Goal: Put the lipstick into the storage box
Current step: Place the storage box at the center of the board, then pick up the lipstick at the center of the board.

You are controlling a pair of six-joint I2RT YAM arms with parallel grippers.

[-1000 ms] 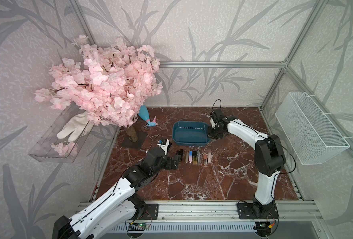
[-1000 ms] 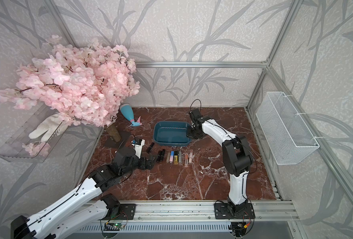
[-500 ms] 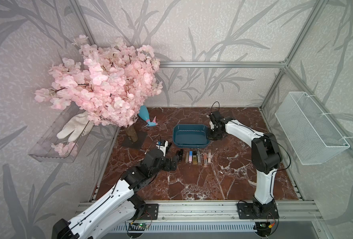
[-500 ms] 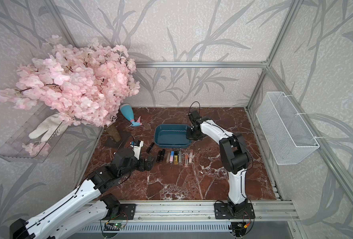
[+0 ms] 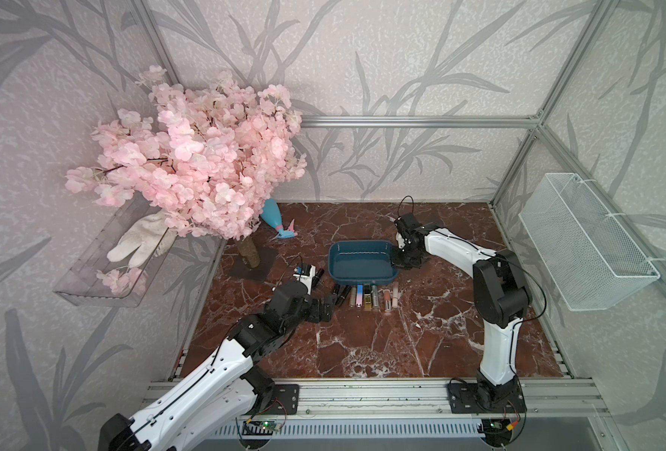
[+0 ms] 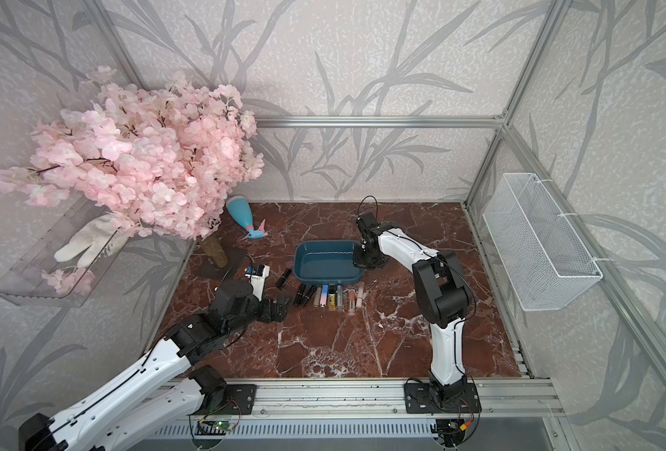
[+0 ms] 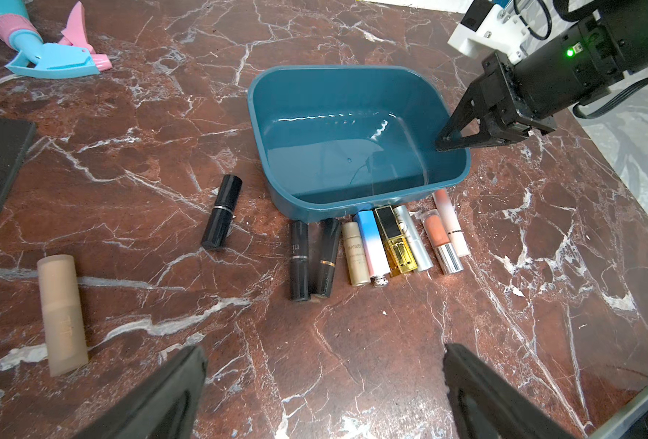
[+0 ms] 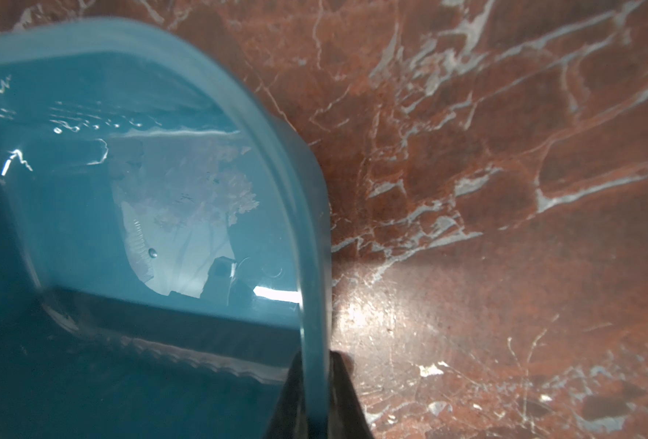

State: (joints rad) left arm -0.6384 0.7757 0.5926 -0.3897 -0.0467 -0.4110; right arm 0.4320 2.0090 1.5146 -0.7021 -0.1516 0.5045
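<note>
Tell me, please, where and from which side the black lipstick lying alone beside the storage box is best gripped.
Grip the lone black lipstick across its middle, coming straight down, jaws spanning its narrow width. It lies flat, apart from the storage box and the row of lipsticks, so both long sides are free; the open left gripper is nearer.

Teal storage box [image 7: 333,152], lipsticks [image 7: 375,247] alongside
</note>
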